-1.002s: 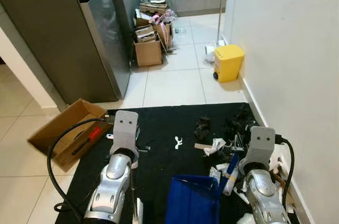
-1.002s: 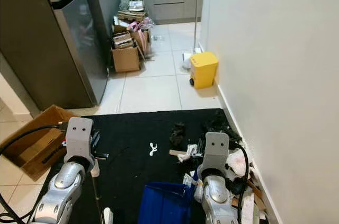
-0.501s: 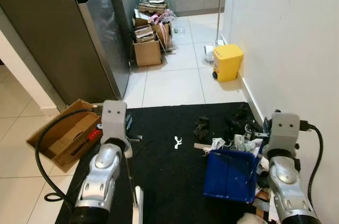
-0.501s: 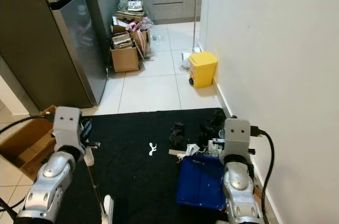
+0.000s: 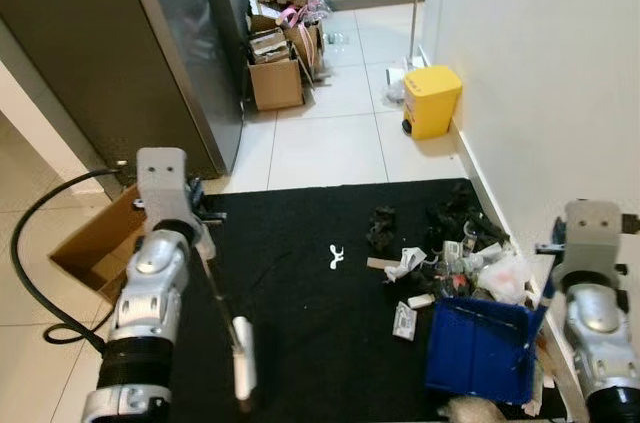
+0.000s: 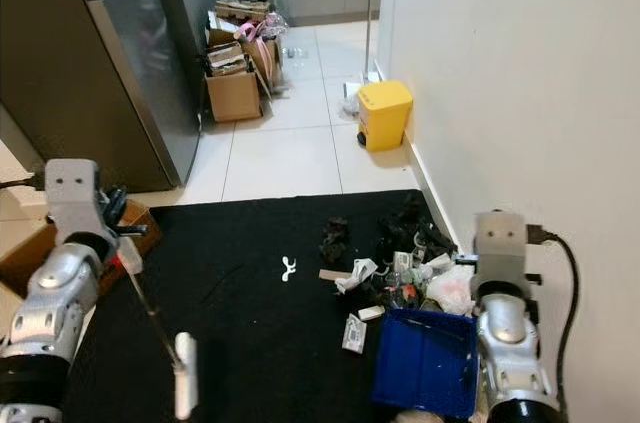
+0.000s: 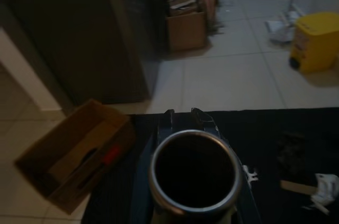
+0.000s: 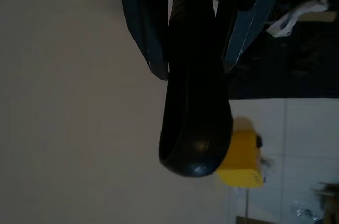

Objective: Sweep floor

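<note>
A black mat (image 5: 300, 283) lies on the tiled floor with a pile of rubbish (image 5: 445, 248) by the right wall and a white scrap (image 5: 335, 256) near its middle. My left gripper (image 5: 203, 235) is shut on a thin broom stick (image 5: 222, 303) that slants down to a white piece (image 5: 243, 368); the left wrist view shows the metal tube end (image 7: 194, 173) between the fingers (image 7: 168, 119). My right gripper (image 5: 548, 278) is shut on the handle (image 8: 195, 97) of a blue dustpan (image 5: 482, 348), which is held up over the near part of the pile.
The white wall (image 5: 560, 73) runs close along the right. A yellow bin (image 5: 432, 109) and a mop pole (image 5: 413, 3) stand beyond the mat. An open cardboard box (image 5: 90, 248) sits left of the mat beside the fridge (image 5: 120, 53). More boxes (image 5: 275, 93) line the fridge side.
Both arms have swung outward. The dustpan went from the mat's middle to the right, by the wall and rubbish. The left gripper and broom moved left. The camera shifted slightly.
</note>
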`<state>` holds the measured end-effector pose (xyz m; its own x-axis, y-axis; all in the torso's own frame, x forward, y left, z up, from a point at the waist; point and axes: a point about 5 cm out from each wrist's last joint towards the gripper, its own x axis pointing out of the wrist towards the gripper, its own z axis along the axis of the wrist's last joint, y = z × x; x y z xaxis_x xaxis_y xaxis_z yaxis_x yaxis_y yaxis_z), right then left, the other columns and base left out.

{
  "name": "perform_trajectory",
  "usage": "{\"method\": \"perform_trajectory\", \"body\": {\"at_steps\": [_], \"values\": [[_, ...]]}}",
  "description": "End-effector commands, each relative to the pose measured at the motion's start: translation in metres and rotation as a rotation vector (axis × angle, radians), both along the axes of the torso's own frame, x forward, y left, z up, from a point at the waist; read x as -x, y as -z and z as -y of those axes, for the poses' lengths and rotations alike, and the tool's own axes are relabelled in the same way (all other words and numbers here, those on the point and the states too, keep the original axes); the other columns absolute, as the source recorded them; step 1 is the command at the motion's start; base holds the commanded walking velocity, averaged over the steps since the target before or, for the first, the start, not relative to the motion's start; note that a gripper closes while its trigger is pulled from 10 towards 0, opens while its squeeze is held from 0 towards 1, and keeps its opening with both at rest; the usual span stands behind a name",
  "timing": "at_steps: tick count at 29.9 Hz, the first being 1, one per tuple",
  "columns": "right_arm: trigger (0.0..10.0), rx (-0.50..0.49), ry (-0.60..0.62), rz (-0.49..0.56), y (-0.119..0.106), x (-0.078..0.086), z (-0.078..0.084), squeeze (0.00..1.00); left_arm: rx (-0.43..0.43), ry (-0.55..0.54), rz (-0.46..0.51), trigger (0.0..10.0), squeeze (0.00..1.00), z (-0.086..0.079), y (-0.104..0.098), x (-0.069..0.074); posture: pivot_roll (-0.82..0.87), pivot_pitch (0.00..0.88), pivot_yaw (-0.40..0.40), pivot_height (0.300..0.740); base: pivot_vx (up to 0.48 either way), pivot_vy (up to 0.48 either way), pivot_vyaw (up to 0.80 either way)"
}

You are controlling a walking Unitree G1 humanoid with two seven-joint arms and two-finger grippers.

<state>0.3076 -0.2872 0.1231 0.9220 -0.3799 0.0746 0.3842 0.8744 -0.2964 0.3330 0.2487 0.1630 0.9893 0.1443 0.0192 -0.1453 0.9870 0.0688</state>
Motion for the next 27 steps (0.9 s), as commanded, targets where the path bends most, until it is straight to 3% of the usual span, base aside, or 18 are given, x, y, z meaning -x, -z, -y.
{"method": "perform_trajectory", "body": {"at_steps": [1,5,10,15,20,23,26,27], "values": [[10.0,0.100,0.074,0.012,-0.010,0.003,0.018,0.00,-0.028,-0.031,0.028,10.0,0.00,-0.012,-0.008,0.002,0.03,0.144,0.094,0.740,0.000,0.000,0.00],[10.0,0.125,0.113,0.023,-0.018,0.003,0.030,0.00,-0.035,-0.041,0.016,10.0,0.00,-0.016,-0.005,0.004,0.03,0.143,0.093,0.740,0.000,0.000,0.00],[10.0,0.218,0.090,0.049,-0.028,-0.006,0.022,0.00,-0.039,-0.048,0.014,10.0,0.00,-0.019,-0.004,0.003,0.04,0.145,0.088,0.740,0.000,0.000,0.00],[10.0,0.169,0.131,0.128,-0.048,-0.008,0.032,0.00,-0.038,-0.052,0.015,10.0,0.00,-0.019,-0.003,0.004,0.04,0.141,0.083,0.740,0.000,0.000,0.00],[10.0,0.246,0.172,0.142,-0.065,-0.003,0.054,0.00,-0.033,-0.055,0.011,10.0,0.00,-0.019,0.000,0.006,0.03,0.136,0.077,0.740,0.000,0.000,0.00],[10.0,0.251,0.161,0.117,-0.059,-0.003,0.054,0.00,-0.031,-0.052,0.011,10.0,0.00,-0.017,0.001,0.006,0.03,0.136,0.076,0.740,0.000,0.000,0.00],[10.0,0.285,0.086,0.087,-0.044,-0.009,0.029,0.00,-0.026,-0.046,0.010,10.0,0.00,-0.014,0.003,0.005,0.03,0.136,0.078,0.740,0.000,0.000,0.00],[10.0,0.285,0.086,0.087,-0.044,-0.009,0.029,0.00,-0.026,-0.046,0.010,10.0,0.00,-0.014,0.003,0.005,0.03,0.136,0.078,0.740,0.000,0.000,0.00]]}}
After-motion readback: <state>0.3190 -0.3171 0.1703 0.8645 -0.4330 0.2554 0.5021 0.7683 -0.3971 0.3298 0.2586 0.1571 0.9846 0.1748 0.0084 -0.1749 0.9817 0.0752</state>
